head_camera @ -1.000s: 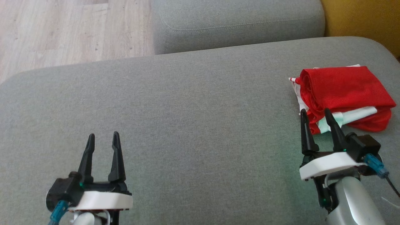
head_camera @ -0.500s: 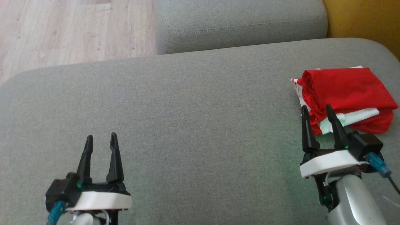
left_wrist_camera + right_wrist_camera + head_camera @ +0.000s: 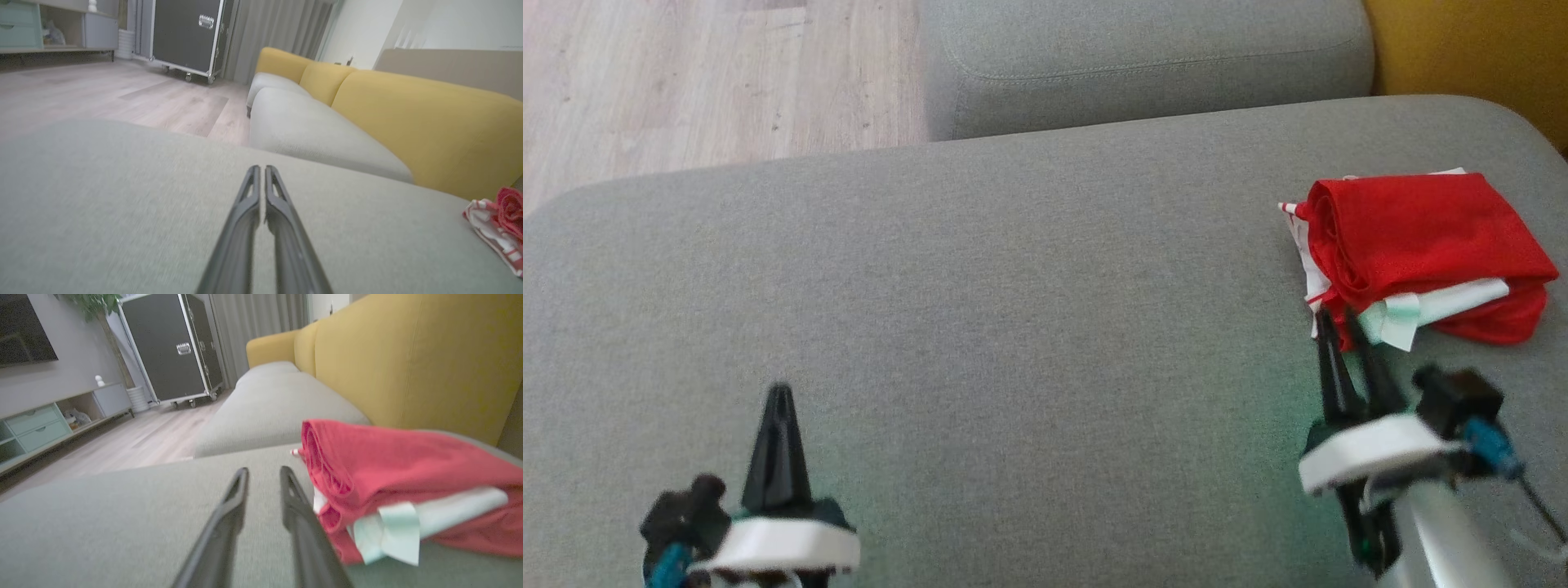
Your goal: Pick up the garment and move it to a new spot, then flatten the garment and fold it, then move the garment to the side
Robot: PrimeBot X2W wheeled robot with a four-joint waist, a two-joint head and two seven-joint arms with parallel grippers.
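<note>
Garment (image 3: 1421,237): red cloth with white bands, lying as a folded bundle at the right edge of the head view, on the grey seat cushion (image 3: 1013,286); yellow backrest (image 3: 1462,49) in the upper right corner beyond it; wooden floor (image 3: 686,73) at upper left.

Right gripper (image 3: 1335,318): lower right of the head view, blurred; tips just at the bundle's lower left corner, whether touching I cannot tell. In the right wrist view the two fingers (image 3: 298,506) stand a narrow gap apart with only cushion between them; nothing held; the garment (image 3: 388,477) sits immediately right of the right-hand finger.

Left gripper (image 3: 780,441): lower left of the head view, well apart from the garment; in the left wrist view its fingers (image 3: 245,212) are drawn together to a hairline, nothing in them; the garment (image 3: 498,220) is a small patch at the lower right edge.

Key relation: the bundle lies up and to the right of the right gripper's tips; its long axis runs across the frame, dipping slightly rightward; rolled fold faces left. The right arm is much the nearer.

Judgement: the garment looks folded and set aside; any further grip would need the right gripper spread wider and shifted rightward.
</note>
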